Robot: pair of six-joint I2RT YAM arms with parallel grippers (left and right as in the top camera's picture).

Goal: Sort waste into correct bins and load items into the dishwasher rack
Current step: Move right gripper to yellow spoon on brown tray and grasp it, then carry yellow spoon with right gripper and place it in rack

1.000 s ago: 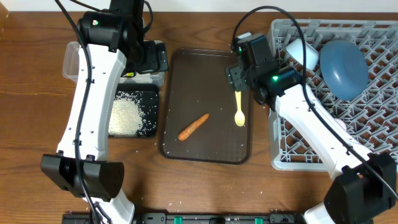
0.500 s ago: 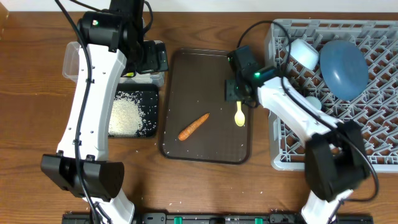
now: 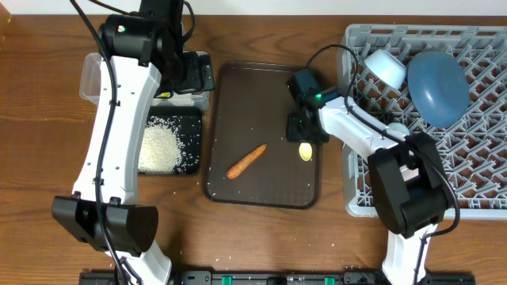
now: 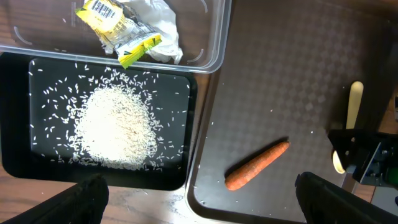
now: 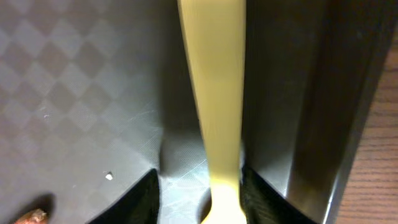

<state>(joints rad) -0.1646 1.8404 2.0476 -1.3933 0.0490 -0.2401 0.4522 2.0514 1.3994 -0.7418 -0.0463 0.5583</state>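
We see the right pincer (image 5: 202,202) low over the slim yellow spoon (image 3: 306,150), which lies flat on the dark brown serving tray (image 3: 253,103) in the middle of the worktop (image 3: 47,198), along the tray's side nearest the right edge; its fingers (image 5: 138,198) stand partly open on either side of the handle, with a gap showing on one side, while the other finger is just beside or touching the handle, we cannot tell which; it has no clamp on the spoon. The small orange carrot (image 3: 247,161) lies aslant on the same tray, apart from the spoon and a little closer to the near edge. The left pincer (image 4: 199,186) hangs wide open and holds nothing, above the place where the black tray (image 4: 15,124) and the brown tray lie side by side; the heap of white rice (image 4: 115,127) rests in the black tray, toward the left edge, with loose grains scattered around it; just beyond, toward the far edge, the clear tub (image 4: 214,37) holds the crumpled white paper (image 4: 158,22) and the yellow-green wrapper scraps (image 4: 118,28). The grey dishwasher rack (image 3: 475,182) lies along the right edge, reaching the far right corner; the dark blue plate (image 3: 437,85) sits among its pegs, with the white bowl (image 3: 385,66) just beside it.
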